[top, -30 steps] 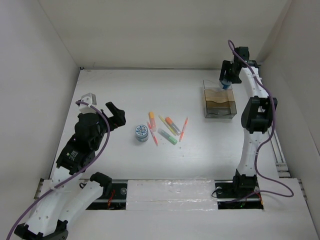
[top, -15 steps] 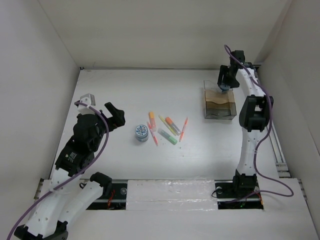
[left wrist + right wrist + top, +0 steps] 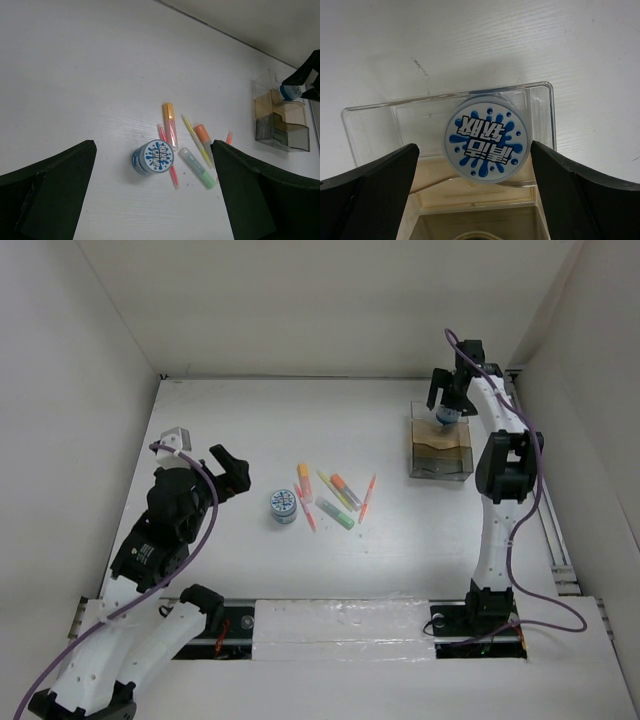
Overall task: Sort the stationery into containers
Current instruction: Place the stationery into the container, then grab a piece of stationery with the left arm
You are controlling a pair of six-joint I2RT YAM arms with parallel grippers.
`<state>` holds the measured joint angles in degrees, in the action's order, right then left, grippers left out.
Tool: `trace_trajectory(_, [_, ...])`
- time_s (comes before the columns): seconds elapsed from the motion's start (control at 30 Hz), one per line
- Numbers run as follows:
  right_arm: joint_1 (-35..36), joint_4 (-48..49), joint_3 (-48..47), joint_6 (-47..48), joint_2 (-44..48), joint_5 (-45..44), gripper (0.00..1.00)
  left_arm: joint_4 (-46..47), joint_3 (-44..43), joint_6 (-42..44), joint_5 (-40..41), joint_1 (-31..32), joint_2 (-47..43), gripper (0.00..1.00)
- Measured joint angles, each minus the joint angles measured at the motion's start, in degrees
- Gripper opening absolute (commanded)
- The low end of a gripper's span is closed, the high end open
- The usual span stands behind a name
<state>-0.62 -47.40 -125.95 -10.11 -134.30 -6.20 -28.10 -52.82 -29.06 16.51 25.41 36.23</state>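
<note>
The clear organizer box point(image 3: 438, 455) stands at the far right, tan-brown inside. One blue-and-white tub point(image 3: 486, 145) sits at its rear compartment point(image 3: 380, 130), lid up. My right gripper point(image 3: 474, 150) hovers over it, open, its fingers wide on either side and apart from the tub. It also shows in the top view point(image 3: 448, 398). The second tub point(image 3: 153, 157) stands on the table beside the scattered pens and markers point(image 3: 335, 498): an orange one point(image 3: 169, 125), a green one point(image 3: 197, 167), thin pink and yellow ones. My left gripper point(image 3: 152, 147) is open and empty, above and left of them.
White walls close in the table on three sides. The organizer's lower front compartments point(image 3: 470, 225) lie under the right gripper's near side. The left arm point(image 3: 170, 510) hangs over the table's left part. A rail point(image 3: 340, 620) runs along the near edge.
My right gripper's jaws have spread apart and let go of the tub, which now rests at the organizer's rear compartment. The left arm has not moved.
</note>
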Motion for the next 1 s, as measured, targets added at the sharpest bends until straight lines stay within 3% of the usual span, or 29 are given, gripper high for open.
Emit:
trace_trajectory(0.3, [2.34, 0.09, -0.46, -1.27, 7.54, 0.24, 1.00, -0.02, 0.00, -0.79, 0.57, 0.00, 2.36, 1.00])
trace_trajectory(0.5, [8.98, 6.95, 11.23, -2.56, 27.76, 1.49, 1.00, -1.95, 0.33, -9.20, 1.53, 0.00, 7.30, 1.00])
trace_trajectory(0.7, [15.02, 17.31, 31.06, -5.14, 47.56, 11.19, 1.00, 1.29, 14.47, -19.65, 0.92, 1.97, 6.75, 1.00])
trace_trajectory(1.0, [19.56, 19.02, 41.42, -5.77, 48.68, 14.01, 1.00, 9.57, 30.21, -22.43, 0.90, 1.99, 2.32, 1.00])
